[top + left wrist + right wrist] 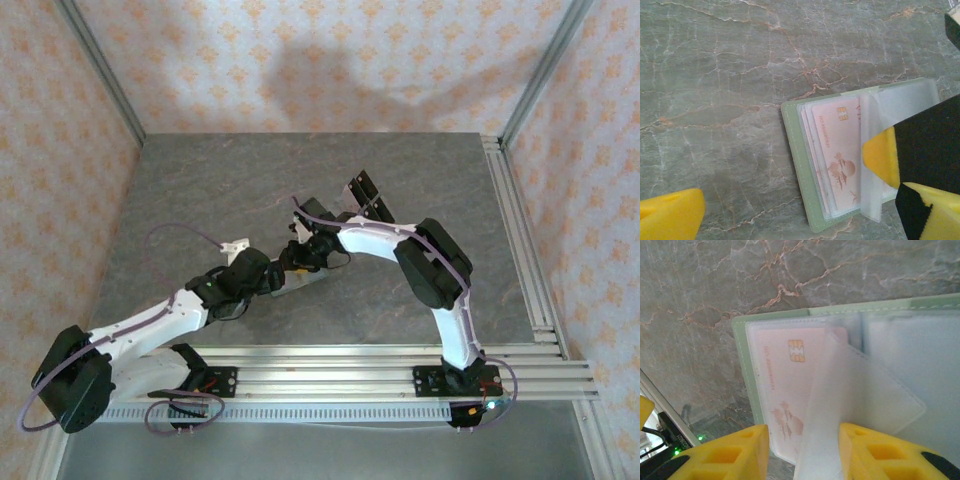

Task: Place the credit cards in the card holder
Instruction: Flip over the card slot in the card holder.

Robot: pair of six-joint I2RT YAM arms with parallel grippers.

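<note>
Card holder (742, 370) is lying open and flat on the grey marbled table (715, 75), green cover down, clear sleeves facing up. It's sitting approx mid-table, near my bases, w/ both my wrists crowding over it in the top cam. A pinkish credit card (785, 385) w/ a gold chip is sitting inside one sleeve on the holder's left half. There are more layered edges beside it, poss. other cards or just sleeves; can't tell thru the plastic.

One clear sleeve leaf (825, 405) is standing up off the stack, tilted. My right claw (802, 440) is straddling it, the jaws partway apart. The leaf is running up betw. my yellow fingertips (865, 450) and leaning on one, and I'm not pinching anything.

My left claw (802, 200) is hovering well above the table off the holder's left end, spread as wide as it goes, gripping nothing.
</note>
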